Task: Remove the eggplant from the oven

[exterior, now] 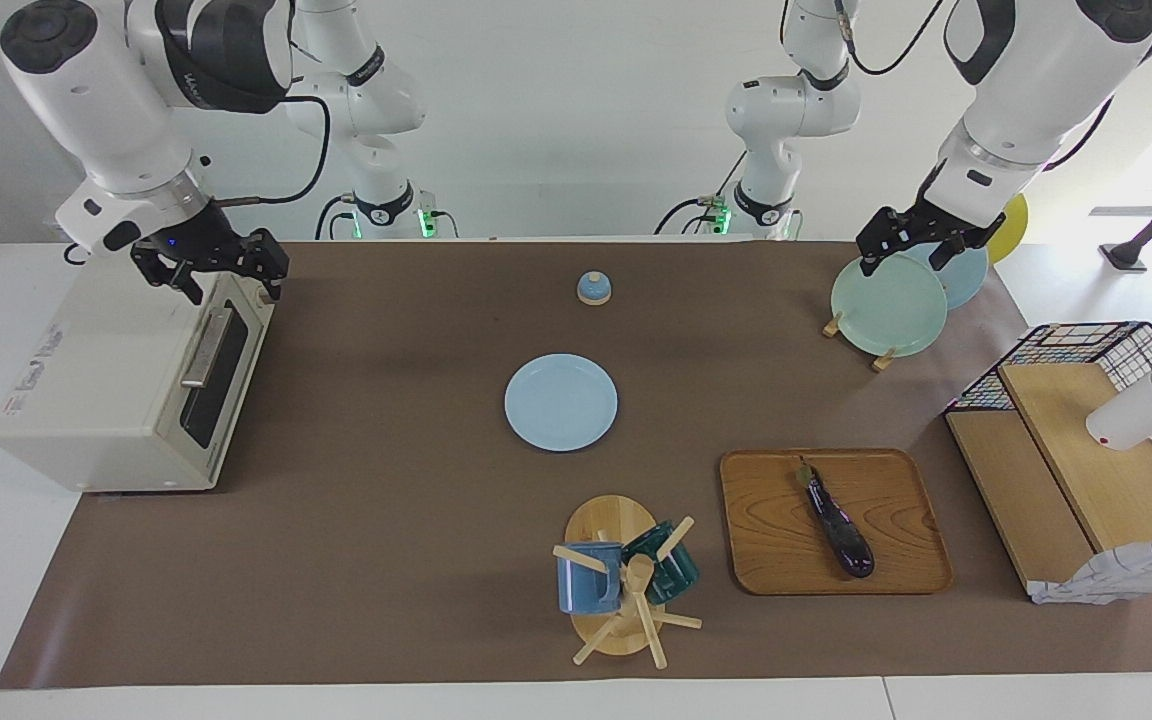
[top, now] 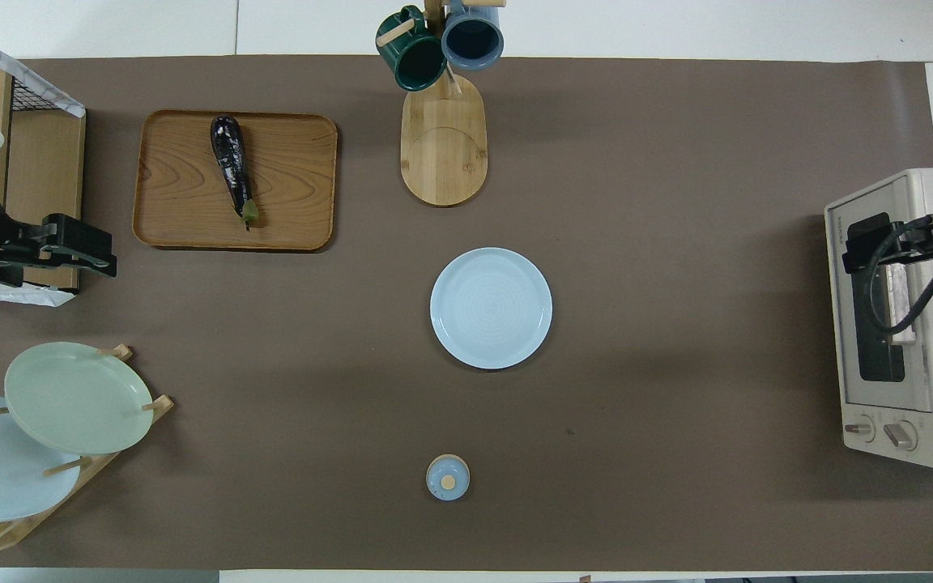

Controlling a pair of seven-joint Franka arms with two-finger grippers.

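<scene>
On the wooden tray (exterior: 896,560) lies the eggplant (exterior: 839,524), well apart from the oven (exterior: 116,390), door shut. Right gripper (exterior: 221,270) hangs over the oven's top front edge, fingers open, empty. Left gripper (exterior: 921,240) hangs between the tray and the plate rack (exterior: 881,358), fingers open.

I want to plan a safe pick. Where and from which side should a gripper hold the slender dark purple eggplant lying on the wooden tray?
Probably from straight above, at the middle of the slender dark purple eggplant. It lies flat on the rectangular wooden tray, so close the fingers across its narrow width, not along its length. Nothing stands beside it there.
</scene>
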